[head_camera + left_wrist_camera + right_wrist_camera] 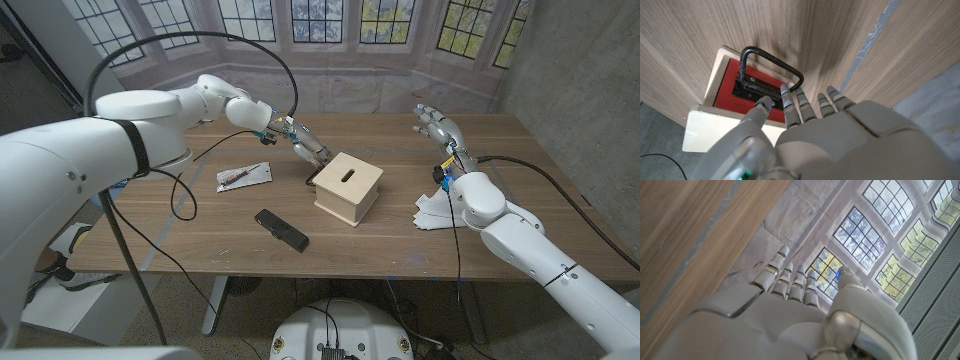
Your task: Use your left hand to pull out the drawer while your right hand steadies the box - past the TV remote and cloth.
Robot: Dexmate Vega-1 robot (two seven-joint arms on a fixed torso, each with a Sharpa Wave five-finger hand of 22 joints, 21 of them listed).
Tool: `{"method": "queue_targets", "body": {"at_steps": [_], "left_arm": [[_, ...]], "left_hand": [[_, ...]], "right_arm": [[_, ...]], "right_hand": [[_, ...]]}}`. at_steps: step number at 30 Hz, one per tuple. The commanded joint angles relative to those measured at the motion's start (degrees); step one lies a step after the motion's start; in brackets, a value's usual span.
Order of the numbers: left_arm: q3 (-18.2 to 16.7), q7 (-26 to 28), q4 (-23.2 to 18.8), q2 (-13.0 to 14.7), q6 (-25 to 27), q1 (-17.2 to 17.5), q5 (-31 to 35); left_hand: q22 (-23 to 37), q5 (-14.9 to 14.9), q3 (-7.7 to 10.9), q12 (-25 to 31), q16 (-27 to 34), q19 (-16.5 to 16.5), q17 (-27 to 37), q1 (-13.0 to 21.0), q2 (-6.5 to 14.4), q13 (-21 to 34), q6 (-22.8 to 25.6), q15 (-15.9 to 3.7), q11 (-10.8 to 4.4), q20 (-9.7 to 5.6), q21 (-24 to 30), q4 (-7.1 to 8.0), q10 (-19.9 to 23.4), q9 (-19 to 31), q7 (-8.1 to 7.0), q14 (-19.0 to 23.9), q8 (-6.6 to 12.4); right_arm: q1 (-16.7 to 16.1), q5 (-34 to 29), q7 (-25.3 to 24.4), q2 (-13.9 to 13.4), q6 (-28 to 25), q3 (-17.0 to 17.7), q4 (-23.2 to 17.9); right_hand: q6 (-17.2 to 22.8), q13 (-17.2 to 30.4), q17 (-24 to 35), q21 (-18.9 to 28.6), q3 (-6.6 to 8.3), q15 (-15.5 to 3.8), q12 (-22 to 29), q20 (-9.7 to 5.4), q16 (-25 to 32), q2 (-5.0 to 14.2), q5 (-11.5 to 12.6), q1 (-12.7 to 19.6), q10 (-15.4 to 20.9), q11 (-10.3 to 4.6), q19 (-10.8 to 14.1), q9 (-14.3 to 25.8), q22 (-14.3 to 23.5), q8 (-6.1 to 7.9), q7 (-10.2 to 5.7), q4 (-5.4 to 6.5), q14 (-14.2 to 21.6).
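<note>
A pale wooden box with a slot in its top stands mid-table. My left hand reaches down to the box's left side. In the left wrist view its fingertips lie just short of the black loop handle on the red drawer front, holding nothing. The drawer sits in its plywood frame. My right hand hangs above the table to the right of the box, well apart from it, fingers stretched out.
A black TV remote lies in front of the box toward the near edge. A white cloth with a dark object on it lies left of the box. White crumpled sheets lie under my right forearm.
</note>
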Motion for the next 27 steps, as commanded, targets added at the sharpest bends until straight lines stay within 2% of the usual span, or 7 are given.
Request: {"method": "queue_targets", "body": {"at_steps": [1,15,27], "left_arm": [[-0.1,-0.6,-0.1,0.0,-1.5,-0.1,0.0],[2.4,5.5,0.1,-0.2,-2.8,-2.2,3.9],[3.7,7.5,0.2,-0.3,-4.8,-2.7,4.7]], "left_hand": [[0.2,-0.3,0.43,0.0,0.1,0.0,0.0,-0.5,-0.1,0.2,0.4,-0.28,-0.32,-0.10,0.3,-0.11,0.3,0.2,0.10,0.0,0.40],[0.2,-0.4,0.49,0.0,0.1,0.2,0.0,-0.5,-0.1,0.2,0.6,-0.41,-0.47,-0.23,0.3,-0.24,0.3,0.2,0.04,0.1,0.43],[0.1,-0.4,0.56,0.1,0.1,0.3,0.0,-0.5,-0.1,0.2,0.8,-0.37,-0.62,-0.24,0.3,-0.47,0.7,0.1,-0.09,0.3,0.49]], "right_arm": [[-0.3,-0.1,0.4,0.0,0.1,0.3,-0.1],[-0.2,-0.1,1.1,-0.2,0.2,0.2,-0.1],[-0.3,0.0,1.3,-0.4,0.1,0.4,-0.4]], "right_hand": [[-0.2,0.2,0.2,0.2,0.20,-1.77,0.2,-0.74,0.3,0.26,0.4,0.1,-0.1,0.22,0.0,0.2,0.1,0.22,0.00,-0.41,-0.3],[-0.3,0.2,0.2,0.1,0.21,-1.86,0.2,-0.82,0.3,0.24,0.4,0.0,-0.2,0.00,0.0,0.2,0.1,0.22,-0.09,-0.39,-0.4],[-0.3,0.2,0.2,0.2,0.22,-1.75,0.2,-0.69,0.3,0.22,0.4,0.0,-0.2,0.09,-0.1,0.2,0.1,0.24,-0.04,-0.41,-0.3]]}}
